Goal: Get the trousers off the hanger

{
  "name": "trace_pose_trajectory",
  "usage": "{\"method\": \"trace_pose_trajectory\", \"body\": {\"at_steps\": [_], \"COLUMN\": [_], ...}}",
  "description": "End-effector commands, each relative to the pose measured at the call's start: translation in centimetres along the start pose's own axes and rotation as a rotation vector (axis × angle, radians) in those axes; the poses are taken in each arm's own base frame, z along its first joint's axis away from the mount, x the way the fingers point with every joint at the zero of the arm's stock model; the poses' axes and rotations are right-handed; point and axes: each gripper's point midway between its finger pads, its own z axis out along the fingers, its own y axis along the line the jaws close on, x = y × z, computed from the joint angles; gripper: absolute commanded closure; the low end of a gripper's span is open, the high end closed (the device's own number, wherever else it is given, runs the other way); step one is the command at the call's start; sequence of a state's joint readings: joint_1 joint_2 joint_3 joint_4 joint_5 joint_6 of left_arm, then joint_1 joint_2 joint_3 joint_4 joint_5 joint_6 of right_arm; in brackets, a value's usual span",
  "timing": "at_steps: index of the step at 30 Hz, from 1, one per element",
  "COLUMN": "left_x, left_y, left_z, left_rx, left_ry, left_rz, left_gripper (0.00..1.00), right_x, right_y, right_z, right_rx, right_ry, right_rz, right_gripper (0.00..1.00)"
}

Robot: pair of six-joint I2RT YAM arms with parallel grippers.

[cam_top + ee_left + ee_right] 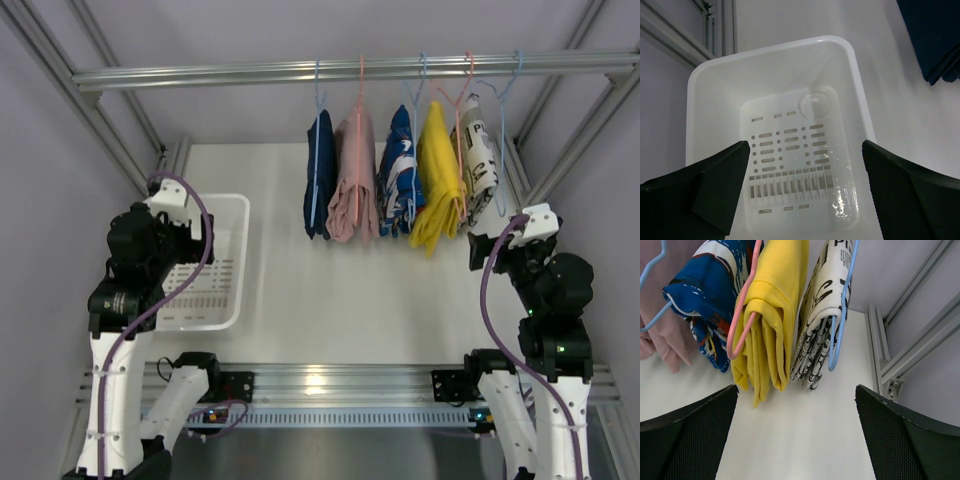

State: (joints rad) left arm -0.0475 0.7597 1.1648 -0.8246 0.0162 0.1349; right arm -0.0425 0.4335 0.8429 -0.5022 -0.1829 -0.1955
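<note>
The navy trousers (pixel 319 175) hang folded over a blue hanger on the rail. The pale pink trousers (pixel 352 180) hang on a pink hanger just to their right. A corner of the navy pair shows in the left wrist view (pixel 935 40), and an edge of the pink pair shows in the right wrist view (pixel 660 340). My left gripper (pixel 805 190) is open and empty above the white basket (pixel 240 215). My right gripper (pixel 796 440) is open and empty, low on the right, below and in front of the hanging clothes.
A blue patterned garment (pixel 400 180), a yellow garment (pixel 440 185) and a black-and-white printed garment (pixel 480 160) hang to the right on the same rail (pixel 200 72). Aluminium frame posts (pixel 910 355) stand at both sides.
</note>
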Motion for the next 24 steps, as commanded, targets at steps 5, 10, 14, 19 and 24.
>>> {"method": "trace_pose_trajectory", "body": {"at_steps": [5, 10, 14, 19, 24], "left_x": [-3.5, -6.2, -9.2, -12.3, -16.9], "left_y": [-1.7, -4.7, -8.0, -12.2, -14.5], "left_z": [-0.1, 1.1, 0.8, 0.0, -1.5], "left_rx": [0.115, 0.302, 0.509, 0.795, 1.068], "left_ry": [-0.059, -0.021, -0.045, -0.052, -0.156], "left_rz": [-0.003, -0.085, -0.176, -0.379, -0.556], "left_gripper": [0.01, 0.01, 0.01, 0.04, 0.05], "right_x": [0.0, 0.2, 0.5, 0.6, 0.3], "right_y": [-0.2, -0.1, -0.3, -0.5, -0.8], "right_z": [0.1, 0.0, -0.1, 0.0, 0.2], "right_rx": [0.011, 0.010, 0.020, 0.024, 0.031], "right_ry": [0.010, 0.019, 0.032, 0.051, 0.059], "right_rz": [0.034, 0.036, 0.030, 0.024, 0.006], "right_gripper": [0.01, 0.01, 0.01, 0.01, 0.00]}}
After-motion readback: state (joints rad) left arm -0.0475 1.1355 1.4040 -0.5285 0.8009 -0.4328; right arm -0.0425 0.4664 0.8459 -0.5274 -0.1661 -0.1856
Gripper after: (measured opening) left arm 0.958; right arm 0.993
